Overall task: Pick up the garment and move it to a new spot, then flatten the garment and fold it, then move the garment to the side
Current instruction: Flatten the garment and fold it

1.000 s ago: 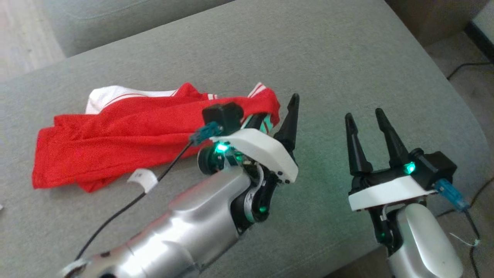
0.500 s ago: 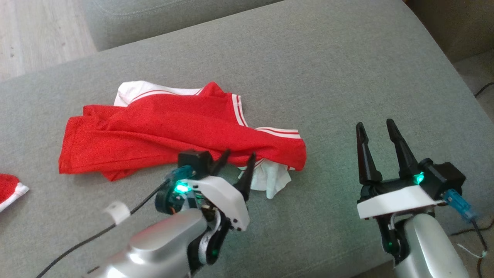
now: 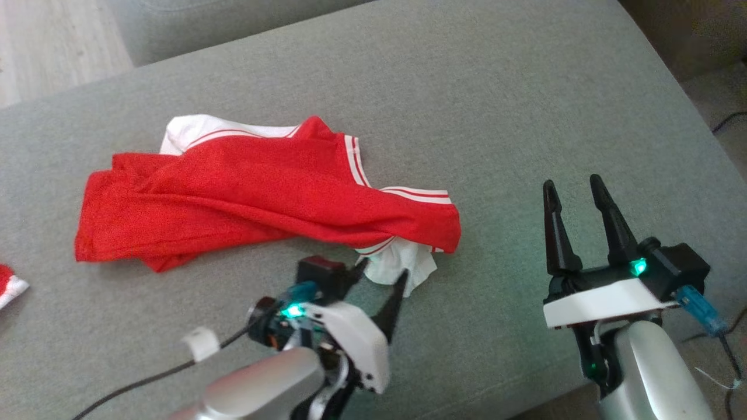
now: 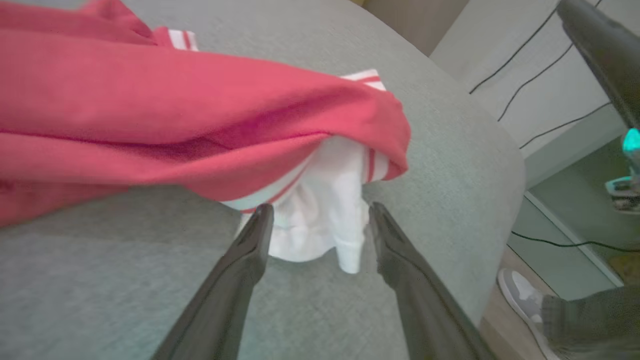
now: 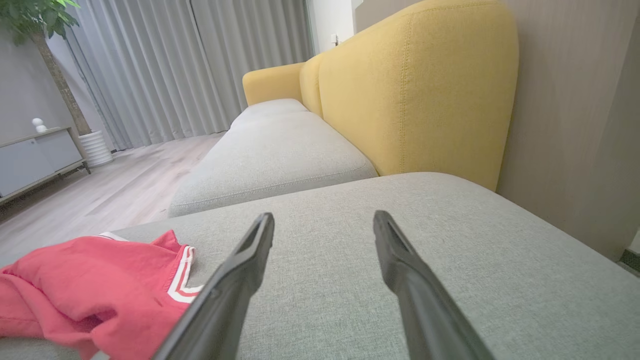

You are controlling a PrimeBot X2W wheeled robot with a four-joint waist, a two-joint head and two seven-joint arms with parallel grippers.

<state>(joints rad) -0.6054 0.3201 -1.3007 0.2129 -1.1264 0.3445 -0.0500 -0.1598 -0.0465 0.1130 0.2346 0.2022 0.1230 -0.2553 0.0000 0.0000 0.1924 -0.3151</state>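
Observation:
The garment (image 3: 245, 198) is a red shirt with white striped trim, lying crumpled on the grey sofa cushion (image 3: 496, 105). A white part sticks out from under its near right corner. My left gripper (image 3: 382, 271) is open at that corner. In the left wrist view its jaws (image 4: 320, 210) stand either side of the white fabric, with the red garment (image 4: 150, 110) beyond. My right gripper (image 3: 572, 184) is open and empty, well to the right of the garment, above bare cushion. In the right wrist view, right gripper (image 5: 324, 216) points across the cushion with the garment (image 5: 90, 280) at lower left.
A small red-and-white piece (image 3: 9, 286) lies at the cushion's left edge. A yellow backrest (image 5: 415, 90) rises behind the cushion. The cushion's right edge drops to the floor with cables (image 4: 540, 65) and a person's shoe (image 4: 520, 290). My right gripper's finger (image 4: 605, 50) shows at upper right.
My left gripper has drawn back from over the garment's right end to its near corner, still open. The head camera has shifted. The right gripper has kept its place.

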